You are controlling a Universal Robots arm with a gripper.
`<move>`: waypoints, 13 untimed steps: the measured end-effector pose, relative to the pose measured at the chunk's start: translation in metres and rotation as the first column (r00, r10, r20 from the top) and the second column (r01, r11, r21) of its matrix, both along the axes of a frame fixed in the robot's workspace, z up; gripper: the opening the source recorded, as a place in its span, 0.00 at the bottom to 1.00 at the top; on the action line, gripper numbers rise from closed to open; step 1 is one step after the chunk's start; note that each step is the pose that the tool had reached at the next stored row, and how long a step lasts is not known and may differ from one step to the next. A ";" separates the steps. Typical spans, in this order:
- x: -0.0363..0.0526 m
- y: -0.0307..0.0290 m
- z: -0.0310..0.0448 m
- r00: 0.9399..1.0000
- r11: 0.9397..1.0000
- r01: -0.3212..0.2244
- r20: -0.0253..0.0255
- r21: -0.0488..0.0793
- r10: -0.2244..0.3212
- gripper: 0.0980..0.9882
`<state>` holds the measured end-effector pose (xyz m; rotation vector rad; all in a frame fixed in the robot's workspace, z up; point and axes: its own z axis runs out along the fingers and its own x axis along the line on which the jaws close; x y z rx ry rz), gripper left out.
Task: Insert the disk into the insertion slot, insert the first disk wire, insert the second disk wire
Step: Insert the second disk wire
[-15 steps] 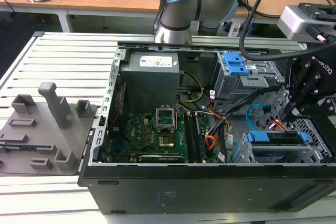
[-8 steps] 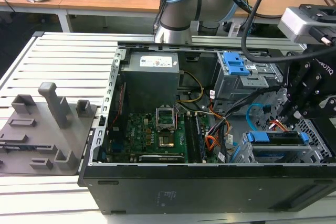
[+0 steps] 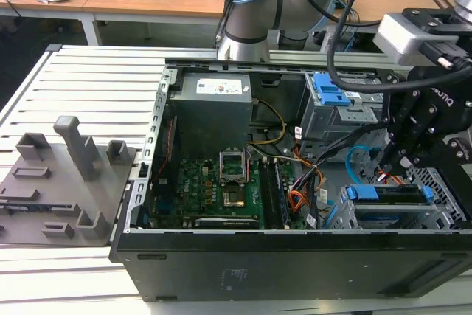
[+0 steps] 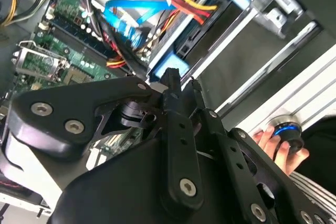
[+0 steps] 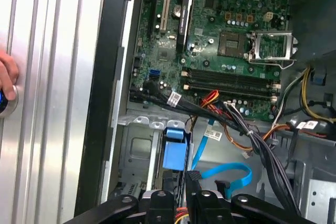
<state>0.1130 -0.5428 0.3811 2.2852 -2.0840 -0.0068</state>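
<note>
Gripper (image 3: 391, 166) nearly closed, tips just above disk (image 3: 387, 195), disk lying in insertion slot (image 3: 445, 182)

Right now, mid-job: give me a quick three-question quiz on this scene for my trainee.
1. True or false: the disk lies on the table outside the case.
2. The gripper is nearest to: A the motherboard, B the disk, C the grey fixture.
3. Fill in: the disk's caddy is ____.
Key: 1 false, it sits in the slot; 2 B; 3 blue.
</note>
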 end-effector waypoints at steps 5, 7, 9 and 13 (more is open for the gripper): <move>-0.0072 0.0053 -0.0002 1.000 1.000 -0.001 0.000 0.000 0.001 0.16; -0.0072 0.0171 -0.0004 1.000 1.000 -0.005 0.000 0.000 0.005 0.16; -0.0071 0.0265 -0.0007 1.000 1.000 -0.008 0.000 0.000 0.008 0.16; 0.0026 0.0406 -0.0081 1.000 1.000 -0.020 0.000 -0.010 0.020 0.16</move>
